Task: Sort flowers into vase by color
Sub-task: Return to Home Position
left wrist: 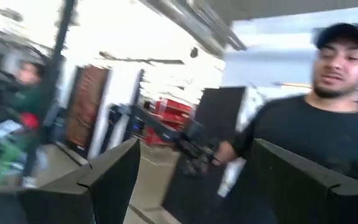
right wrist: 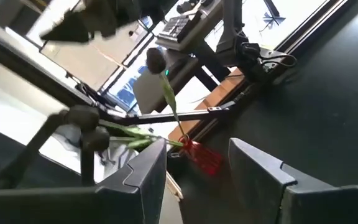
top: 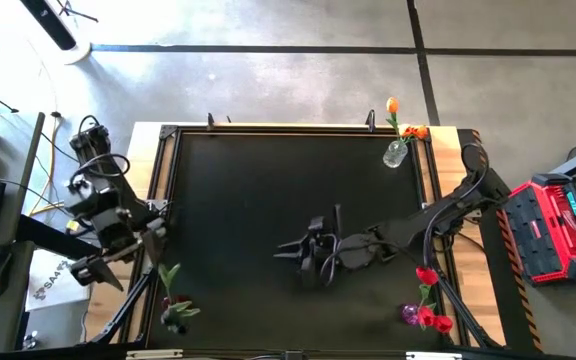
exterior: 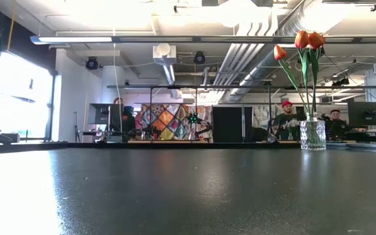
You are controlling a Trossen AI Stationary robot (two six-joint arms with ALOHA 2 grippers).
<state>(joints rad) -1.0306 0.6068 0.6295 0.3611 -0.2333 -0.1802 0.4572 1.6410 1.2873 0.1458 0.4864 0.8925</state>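
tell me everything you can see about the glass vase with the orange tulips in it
The glass vase is small and clear, and the low view shows a patterned, cut-looking wall. It stands upright on the black table near the far right corner, close to the edge. Three orange tulips on thin green stems rise from it and fan slightly apart. Nothing else touches it: the right gripper is out at mid-table and the left gripper is at the table's left edge.

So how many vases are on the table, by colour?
Clear glass vase, with orange tulips: 1
Purple vase, with red tulips: 1
Red vase, with dark tulips: 1
Total: 3 vases
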